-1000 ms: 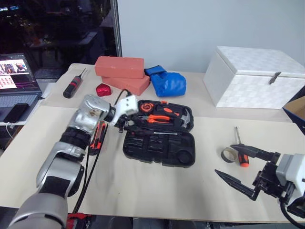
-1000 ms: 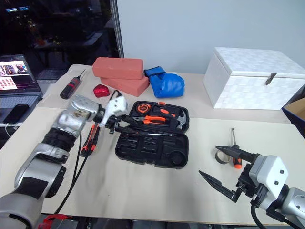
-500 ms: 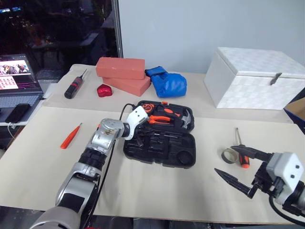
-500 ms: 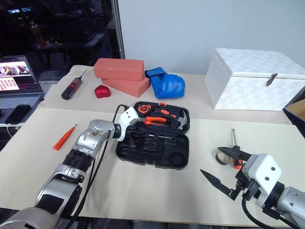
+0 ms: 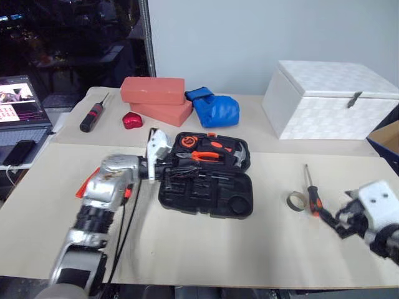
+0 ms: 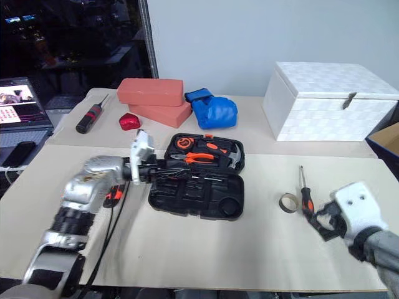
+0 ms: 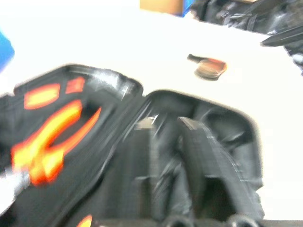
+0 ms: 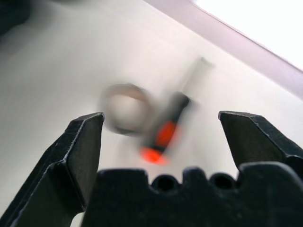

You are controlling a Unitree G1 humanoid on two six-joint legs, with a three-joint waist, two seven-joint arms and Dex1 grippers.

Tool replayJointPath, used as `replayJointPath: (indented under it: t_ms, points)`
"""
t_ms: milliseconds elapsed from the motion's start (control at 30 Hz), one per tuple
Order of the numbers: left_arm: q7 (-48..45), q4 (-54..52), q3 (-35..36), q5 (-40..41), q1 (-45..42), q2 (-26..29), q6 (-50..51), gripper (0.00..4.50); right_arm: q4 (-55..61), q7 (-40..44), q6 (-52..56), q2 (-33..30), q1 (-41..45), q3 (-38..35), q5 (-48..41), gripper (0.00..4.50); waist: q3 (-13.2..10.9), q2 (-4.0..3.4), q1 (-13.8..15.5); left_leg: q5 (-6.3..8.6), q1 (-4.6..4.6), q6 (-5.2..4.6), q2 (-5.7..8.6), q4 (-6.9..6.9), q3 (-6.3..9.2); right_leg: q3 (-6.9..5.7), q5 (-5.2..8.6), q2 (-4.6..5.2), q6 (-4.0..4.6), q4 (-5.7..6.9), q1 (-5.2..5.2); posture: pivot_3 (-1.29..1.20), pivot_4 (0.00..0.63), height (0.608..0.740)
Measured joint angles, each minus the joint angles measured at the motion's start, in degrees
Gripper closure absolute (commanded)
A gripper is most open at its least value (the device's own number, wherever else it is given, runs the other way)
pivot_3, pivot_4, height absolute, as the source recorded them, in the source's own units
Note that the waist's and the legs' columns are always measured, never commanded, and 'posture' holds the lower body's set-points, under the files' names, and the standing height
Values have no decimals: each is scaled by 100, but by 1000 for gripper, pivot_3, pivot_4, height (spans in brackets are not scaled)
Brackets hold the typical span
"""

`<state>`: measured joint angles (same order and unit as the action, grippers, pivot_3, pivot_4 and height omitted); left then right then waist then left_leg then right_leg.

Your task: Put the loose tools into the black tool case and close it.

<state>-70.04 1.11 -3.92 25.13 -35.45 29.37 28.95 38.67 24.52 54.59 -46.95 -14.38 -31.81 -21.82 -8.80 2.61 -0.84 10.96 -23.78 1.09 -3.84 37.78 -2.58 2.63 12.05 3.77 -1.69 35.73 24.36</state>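
Leftmost on the bench (image 5: 206, 261) lies a dark screwdriver with red marks (image 5: 91, 116) at the far side, and a slim orange screwdriver (image 5: 82, 187) shows partly behind the left arm. Next, the left end effector (image 5: 169, 168) reaches rightward over the left edge of the black tool case (image 5: 209, 196); its fingers stand only slightly open. That case lies flat and open at the bench's middle, its far half holding orange-handled pliers (image 5: 209, 154). Behind it sit two red bricks (image 5: 154, 96) and a blue glove (image 5: 215, 109). Right of the case, a tan tape roll (image 5: 295, 200) lies just beside an orange-and-black screwdriver (image 5: 312, 190). Near these the right end effector (image 8: 161, 142) hangs with its fingers spread wide, holding nothing. At the far right stands a white box (image 5: 333, 99).
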Motion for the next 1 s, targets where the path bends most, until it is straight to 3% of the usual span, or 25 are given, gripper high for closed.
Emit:
replayJointPath:
  t_ms: [33,133,267,433,667,867,1000]
  points:
    - [-105,-597,-25,315,105,116,335,1713,-535,-14,609,-8,637,90,-179,0,0,1,3,1,-2,-3,0,-1,3,1,1,-2,-1,-3,0,0,150,740]
    - [-97,-1133,-82,570,210,249,707,790,-1102,-69,997,-9,1161,426,-198,0,-4,-2,29,1,-4,-4,0,-3,13,1,6,-8,-4,0,0,0,150,740]
    - [93,-1633,-159,875,277,288,1142,790,-2487,-216,1368,164,2396,852,-183,0,-10,-11,4,0,-5,-5,7,-1,17,23,5,-22,-5,0,-2,0,150,740]
    - [329,-1841,-162,917,342,318,1260,703,-3439,-215,1453,160,2905,1254,-60,1448,-12,-14,3,0,-9,-7,10,-4,21,52,11,-41,-13,2,3,0,150,740]
    - [459,-2079,-161,1096,511,450,1270,703,-3659,-53,1336,-18,2942,1510,71,3766,-12,-14,0,7,-14,-17,37,-4,16,101,25,-42,-37,1,2,0,150,740]
    - [891,-2253,69,1089,898,403,1088,703,-3143,504,247,-189,2479,1465,83,3772,-22,-30,-15,7,-13,-18,44,-4,14,118,27,-43,-44,2,3,0,150,740]
    - [915,-2420,668,1555,1419,735,1224,703,-2263,1608,-945,-776,2668,1796,48,3772,-38,-47,-179,8,-4,-19,36,-8,11,125,28,-52,-42,10,7,0,150,740]
